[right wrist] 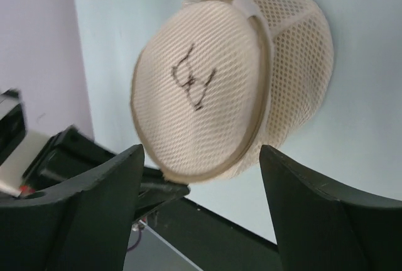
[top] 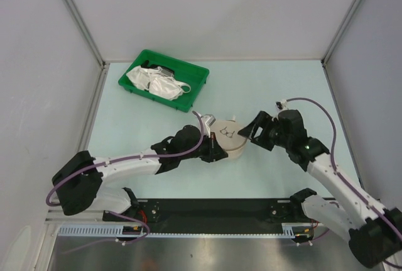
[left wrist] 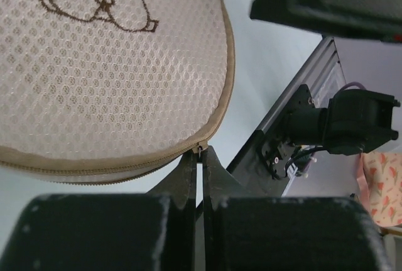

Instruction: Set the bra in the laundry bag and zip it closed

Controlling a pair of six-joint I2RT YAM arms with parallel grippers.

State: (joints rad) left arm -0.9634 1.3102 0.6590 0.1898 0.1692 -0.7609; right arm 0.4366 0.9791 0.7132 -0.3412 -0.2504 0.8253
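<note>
The round beige mesh laundry bag [top: 231,138] stands at the table's middle, its face with the dark bra drawing [left wrist: 100,4] turned up. The zip runs closed along the rim that shows. My left gripper [left wrist: 201,158] is shut on the small metal zip pull [left wrist: 201,151] at the bag's near rim, and its dark fingertips [right wrist: 164,190] also show in the right wrist view. My right gripper [right wrist: 201,150] is open just to the right of the bag [right wrist: 213,95], its fingers apart from the mesh. The bra drawing is visible.
A green plastic tray [top: 191,98] with shiny white bras [top: 157,83] stands at the back left. A black strip [top: 213,211] runs along the near table edge by the arm bases. Grey walls with metal posts close in both sides.
</note>
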